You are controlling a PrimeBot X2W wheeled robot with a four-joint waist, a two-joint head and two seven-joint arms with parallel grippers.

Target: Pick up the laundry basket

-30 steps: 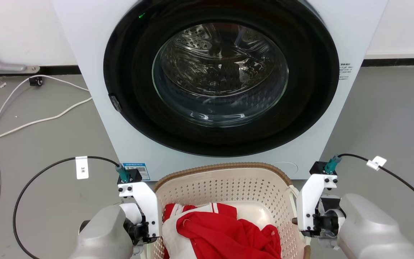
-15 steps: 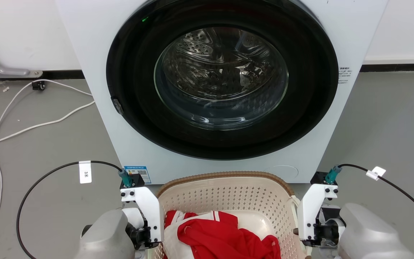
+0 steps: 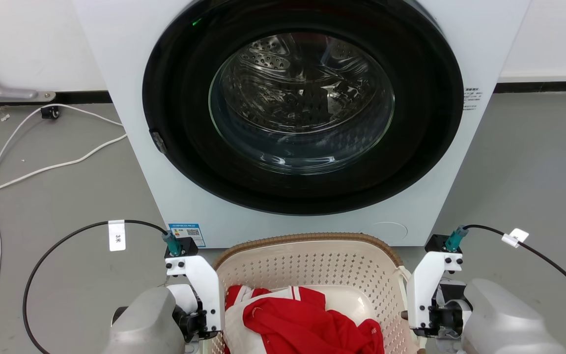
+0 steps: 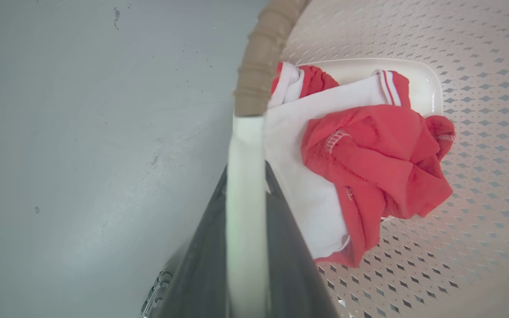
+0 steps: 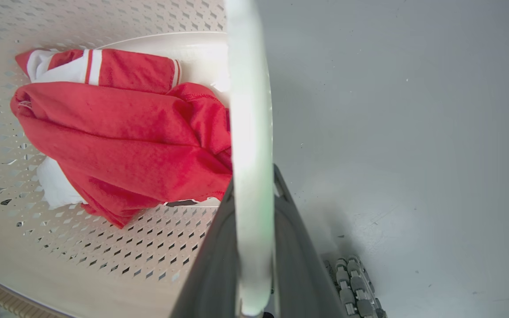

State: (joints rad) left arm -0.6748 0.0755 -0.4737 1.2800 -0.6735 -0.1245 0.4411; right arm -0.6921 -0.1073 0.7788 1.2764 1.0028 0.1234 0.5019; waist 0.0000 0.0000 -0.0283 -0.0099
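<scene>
The laundry basket, cream and perforated with a brown woven-look rim, sits in front of the washer at the bottom of the head view. A red and white garment lies inside it. My left gripper is shut on the basket's white left handle, one dark finger on each side of it. My right gripper is shut the same way on the white right handle. In the head view both wrists flank the basket, the left wrist and the right wrist, with the fingers hidden below them.
A white front-loading washer with a shut round glass door stands right behind the basket. A white cable runs over the grey floor at the left. Black cables loop from both wrists.
The head view shifted briefly and came back. Against the washer, the basket and both wrists now sit slightly lower in the picture. Both grips on the handles are unchanged.
</scene>
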